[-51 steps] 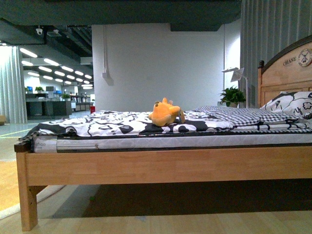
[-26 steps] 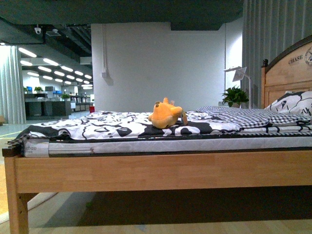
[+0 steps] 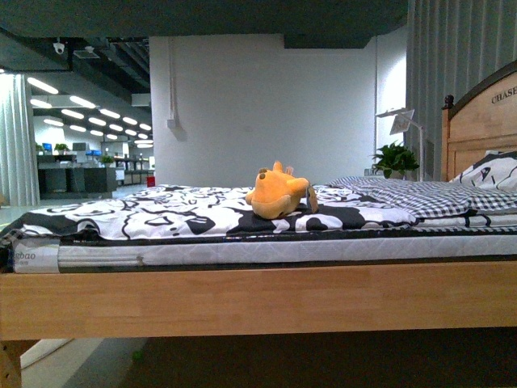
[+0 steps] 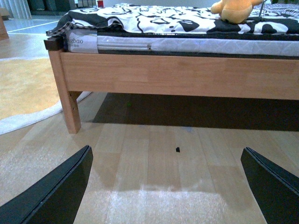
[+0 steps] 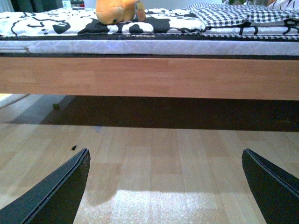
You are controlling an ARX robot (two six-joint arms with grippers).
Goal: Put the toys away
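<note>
- Hanging low over the wood floor (image 4: 140, 140), the left claw (image 4: 166, 148) is spread wide with nothing in it. The right claw (image 5: 165, 150) is the same deal, wide and empty.
- Straight ahead of both, the wooden side rail (image 3: 258, 299) and the mattress edge (image 3: 242, 252) stand between them and the toy.
- The orange plush toy (image 3: 277, 192) lies up on the black-and-white bed surface (image 3: 161, 214), well apart from both claws.
- A checked blanket (image 3: 404, 194) is near it on the right, with the headboard (image 3: 481, 129) and a potted plant (image 3: 396, 158) further off.
</note>
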